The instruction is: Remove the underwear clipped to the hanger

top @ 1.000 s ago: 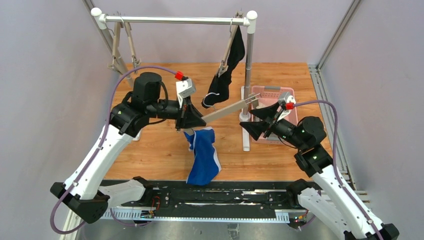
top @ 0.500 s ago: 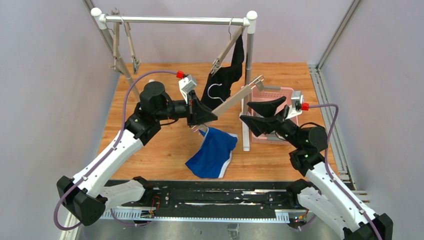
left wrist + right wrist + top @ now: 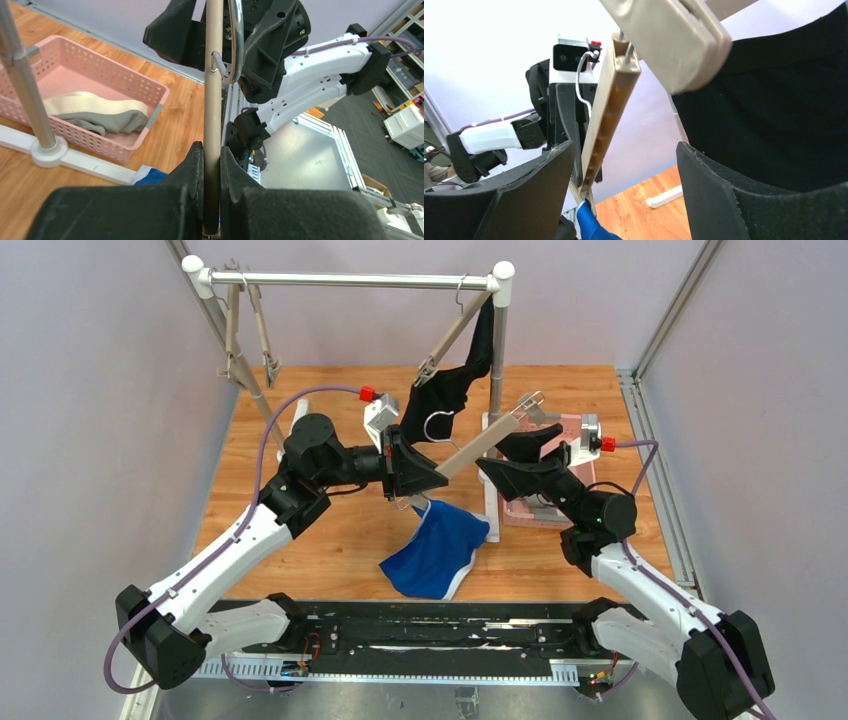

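Right gripper (image 3: 492,452) closer, agape around hanger (image 3: 468,451).

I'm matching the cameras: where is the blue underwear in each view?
Top external: the blue underwear is at the centre, under the hanger bar.
Left wrist: a blue corner low, left of centre.
Right wrist: a blue scrap at the bottom edge, left of centre.
Shared landmark: the beige hanger bar.

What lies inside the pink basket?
In the basket lie grey briefs with a pale waistband. Anything beneath them is covered.
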You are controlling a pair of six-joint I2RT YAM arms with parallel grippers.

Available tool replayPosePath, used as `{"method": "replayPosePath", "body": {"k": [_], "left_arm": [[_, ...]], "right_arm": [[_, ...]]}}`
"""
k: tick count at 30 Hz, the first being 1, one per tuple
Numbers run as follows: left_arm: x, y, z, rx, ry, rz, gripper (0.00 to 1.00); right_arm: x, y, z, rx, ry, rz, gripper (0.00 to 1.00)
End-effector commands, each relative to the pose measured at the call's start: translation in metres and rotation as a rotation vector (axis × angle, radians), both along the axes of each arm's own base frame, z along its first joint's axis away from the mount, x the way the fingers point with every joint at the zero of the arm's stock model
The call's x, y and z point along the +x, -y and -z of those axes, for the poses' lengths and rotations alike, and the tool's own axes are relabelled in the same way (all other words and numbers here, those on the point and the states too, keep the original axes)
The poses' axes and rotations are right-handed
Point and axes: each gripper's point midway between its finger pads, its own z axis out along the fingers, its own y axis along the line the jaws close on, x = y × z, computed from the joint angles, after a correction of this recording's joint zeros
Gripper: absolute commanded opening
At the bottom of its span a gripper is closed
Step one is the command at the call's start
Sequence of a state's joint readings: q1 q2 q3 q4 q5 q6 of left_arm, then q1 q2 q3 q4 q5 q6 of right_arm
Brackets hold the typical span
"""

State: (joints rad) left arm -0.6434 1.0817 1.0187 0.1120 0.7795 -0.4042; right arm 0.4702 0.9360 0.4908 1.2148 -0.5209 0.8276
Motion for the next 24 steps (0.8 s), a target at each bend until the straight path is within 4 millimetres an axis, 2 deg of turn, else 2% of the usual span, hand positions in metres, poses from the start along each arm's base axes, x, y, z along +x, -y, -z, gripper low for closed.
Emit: {"method": "replayPosePath", "body": {"k": [1, 6, 8, 11, 12, 14, 18, 20, 22, 23, 24], "left_arm": [[-0.010, 0.002, -0.016, -0.053, 0.059, 0.019, 0.00], [-0.010, 0.004, -0.015, -0.051, 0.061, 0.016, 0.00], [-0.009, 0.005, -0.015, -0.051, 0.061, 0.014, 0.00], [-0.008, 0.006, -0.017, -0.061, 0.062, 0.013, 0.00], [-0.008, 0.007, -0.017, -0.064, 0.061, 0.014, 0.00], [-0.008, 0.009, -0.017, -0.064, 0.057, 0.018, 0.00], [-0.007, 0.012, -0.015, -0.060, 0.051, 0.016, 0.00], [-0.007, 0.013, -0.015, -0.065, 0.050, 0.016, 0.00], [-0.007, 0.014, -0.016, -0.067, 0.050, 0.017, 0.00], [-0.006, 0.014, -0.016, -0.067, 0.049, 0.014, 0.00], [-0.006, 0.014, -0.016, -0.067, 0.049, 0.013, 0.00]], "right_arm": [[-0.021, 0.002, -0.031, 0.117, 0.102, -0.059, 0.76], [-0.019, -0.006, -0.032, 0.110, 0.098, -0.087, 0.73], [-0.018, -0.009, -0.031, 0.099, 0.092, -0.098, 0.65], [-0.015, -0.015, -0.030, 0.074, 0.077, -0.115, 0.47], [-0.015, -0.017, -0.030, 0.069, 0.077, -0.122, 0.45], [-0.015, -0.019, -0.030, 0.069, 0.074, -0.131, 0.48], [-0.017, -0.019, -0.031, 0.078, 0.079, -0.135, 0.60], [-0.016, -0.020, -0.031, 0.076, 0.075, -0.132, 0.62], [-0.016, -0.021, -0.030, 0.066, 0.075, -0.140, 0.54], [-0.016, -0.022, -0.031, 0.059, 0.076, -0.142, 0.45], [-0.017, -0.023, -0.032, 0.052, 0.082, -0.147, 0.29]]}}
